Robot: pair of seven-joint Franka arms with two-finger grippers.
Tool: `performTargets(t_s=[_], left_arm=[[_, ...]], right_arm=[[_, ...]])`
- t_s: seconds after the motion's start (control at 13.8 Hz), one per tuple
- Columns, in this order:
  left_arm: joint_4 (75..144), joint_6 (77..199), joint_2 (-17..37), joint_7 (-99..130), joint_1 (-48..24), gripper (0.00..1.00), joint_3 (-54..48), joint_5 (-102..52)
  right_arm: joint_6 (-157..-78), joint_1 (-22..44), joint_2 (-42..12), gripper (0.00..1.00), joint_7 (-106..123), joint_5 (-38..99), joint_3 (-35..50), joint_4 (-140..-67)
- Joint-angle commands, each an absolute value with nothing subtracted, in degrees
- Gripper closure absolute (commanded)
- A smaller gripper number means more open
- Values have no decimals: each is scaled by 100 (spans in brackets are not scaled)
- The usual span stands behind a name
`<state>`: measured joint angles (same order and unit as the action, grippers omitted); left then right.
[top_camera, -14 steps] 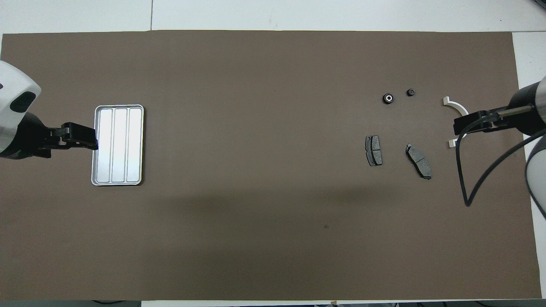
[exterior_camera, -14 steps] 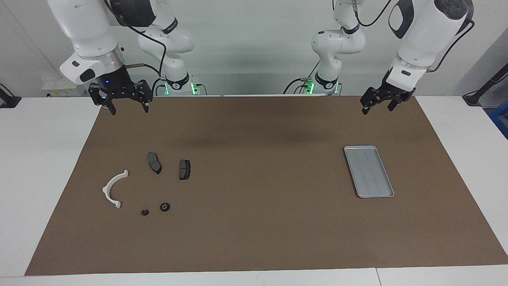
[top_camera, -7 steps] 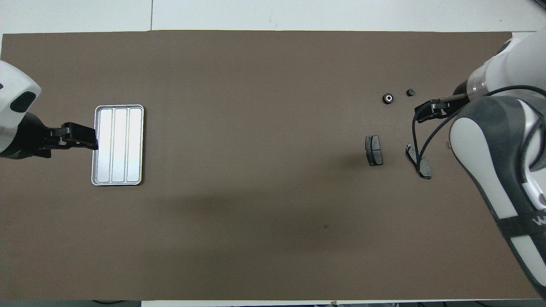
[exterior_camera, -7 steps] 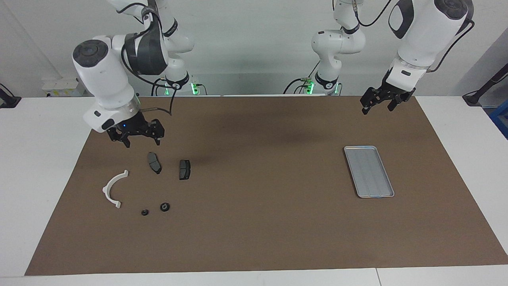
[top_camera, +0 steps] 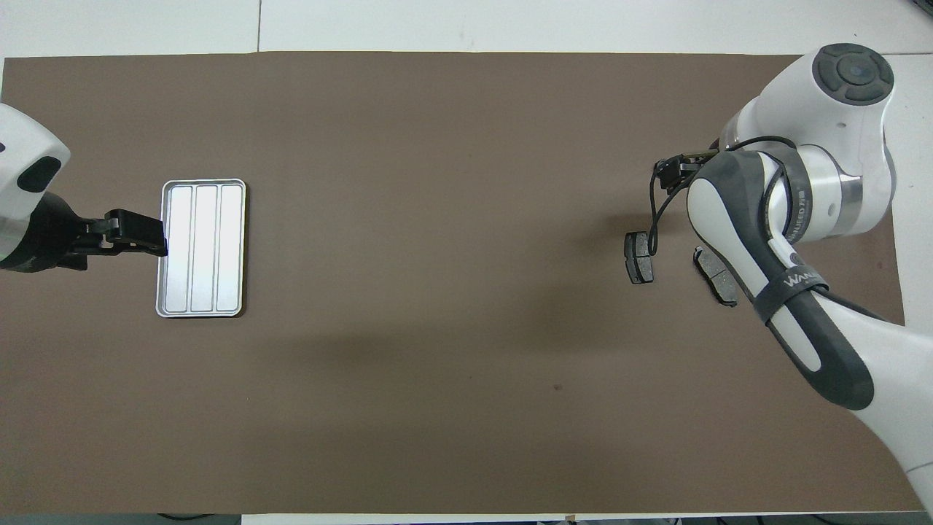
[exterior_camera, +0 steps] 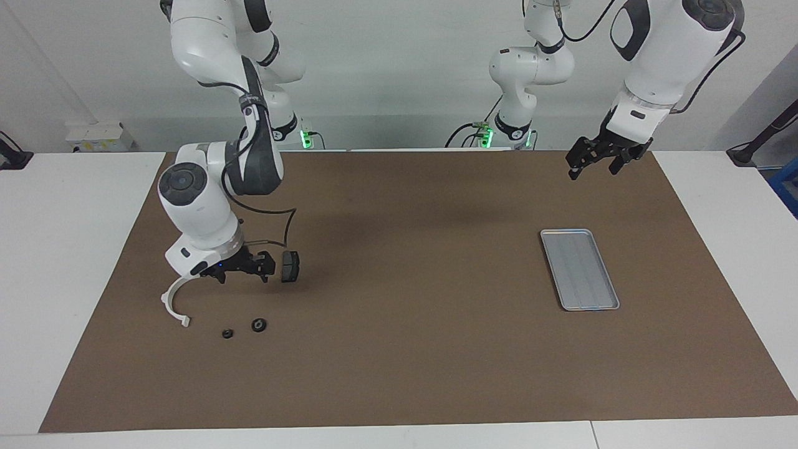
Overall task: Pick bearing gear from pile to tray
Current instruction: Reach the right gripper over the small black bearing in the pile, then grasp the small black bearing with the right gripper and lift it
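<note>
The pile lies toward the right arm's end of the mat: a white half-ring bracket, one dark brake pad, a second brake pad, and two tiny black round pieces. My right gripper is open and empty, raised over the pile; in the overhead view it covers the round pieces and the arm hides the bracket. The silver ribbed tray lies toward the left arm's end. My left gripper waits, open and empty, in the air beside the tray.
A brown mat covers most of the white table. The right arm's cable hangs in a loop just above the brake pad.
The right arm has swung out from the robots' end of the mat and lowered its open gripper over the pile. The left arm and all parts have stayed still.
</note>
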<state>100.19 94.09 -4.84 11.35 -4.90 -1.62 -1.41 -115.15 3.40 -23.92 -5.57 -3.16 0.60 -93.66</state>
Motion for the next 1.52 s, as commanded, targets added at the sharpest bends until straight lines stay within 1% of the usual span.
performTargets(t_s=[0.0, 0.14, 0.29, 0.58, 0.8, 1.3, 1.45], left_arm=[[10081, 9378, -571, 1125, -466, 0, -158, -220], [10081, 9378, -571, 1125, -466, 0, -158, -220], [10081, 9378, -571, 1125, -466, 0, -158, -220], [10081, 9378, -571, 1125, -466, 0, -158, -220], [10081, 9378, -571, 1125, -466, 0, -158, -220], [10081, 9378, -571, 1125, -457, 0, -158, -220], [10081, 9378, -571, 1125, -457, 0, -158, -220]], right_arm=[[-11391, 360, -3179, 0, -721, -456, 53, -8563], [-11408, 430, -3593, 0, -738, -597, 53, -8150], [-11417, 457, -3866, 0, -852, -598, 53, -7832], [-11653, 519, -4095, 0, -923, -606, 44, -7691], [-11917, 519, -4122, 3, -993, -571, 53, -7734], [-12023, 413, -4052, 6, -1520, -519, 61, -8199], [-11989, 413, -4008, 9, -1521, -519, 53, -8279]])
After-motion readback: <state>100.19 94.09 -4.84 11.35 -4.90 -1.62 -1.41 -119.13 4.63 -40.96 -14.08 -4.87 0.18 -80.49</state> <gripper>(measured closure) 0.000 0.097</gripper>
